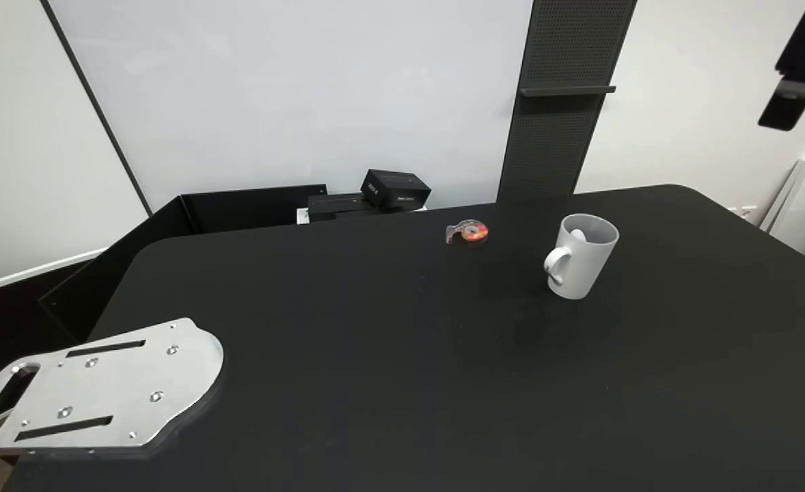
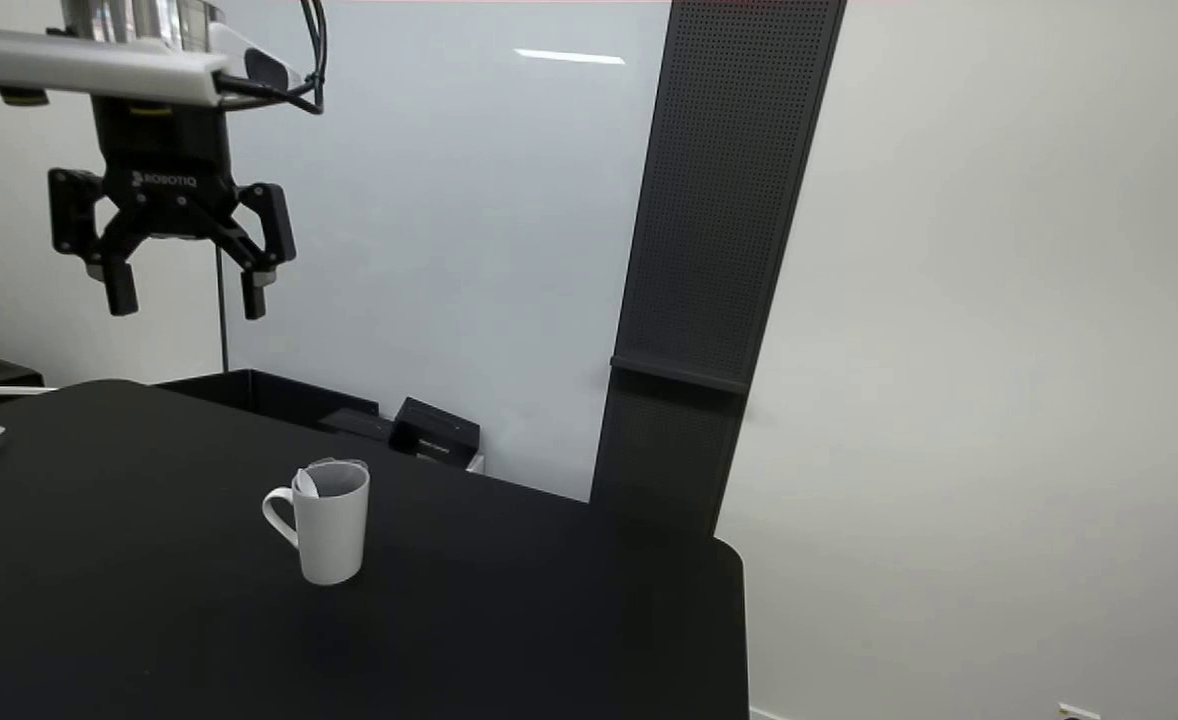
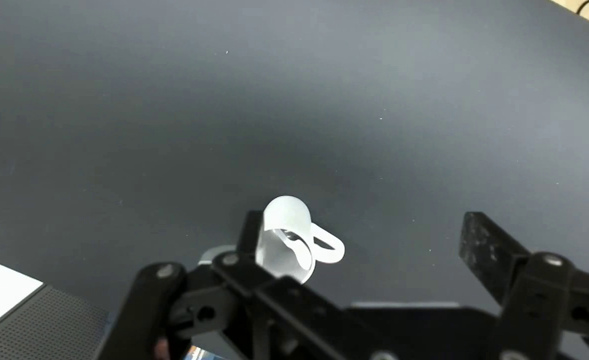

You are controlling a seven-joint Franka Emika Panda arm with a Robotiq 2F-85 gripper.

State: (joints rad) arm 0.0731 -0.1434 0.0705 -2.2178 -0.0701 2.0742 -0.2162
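The hand [image 2: 188, 306] is found raised well above the bench [image 1: 348, 355], fingers pointing down and spread wide. It holds nothing and touches nothing.

Nearest item: a white mug [image 3: 287, 215], lying below the hand and off to one side. In the wrist view it is not centred between the fingers; it sits by the finger on the left of that picture, which covers part of it. In an exterior view it appears lower than the hand and to the right. The mug stands on its base, long axis vertical, rim up. Its handle [image 3: 339, 247] points, in the wrist view, toward the space between the fingers.

Contents: a white utensil [image 3: 302, 255] leans inside the mug. It is probably a spoon, although only part of it shows.

Near the mug but apart from it, closer to the back edge of the bench, lies a clear tape dispenser [image 1: 471, 231] with a red-and-orange roll.

Well apart from both, a silver metal plate [image 1: 112, 386] with slots and screws projects past the bench edge.

Beyond the bench are a black tray [image 1: 252, 205], black boxes [image 1: 396, 190] and a dark perforated panel [image 2: 719, 200] with a narrow ledge [image 2: 679, 375].
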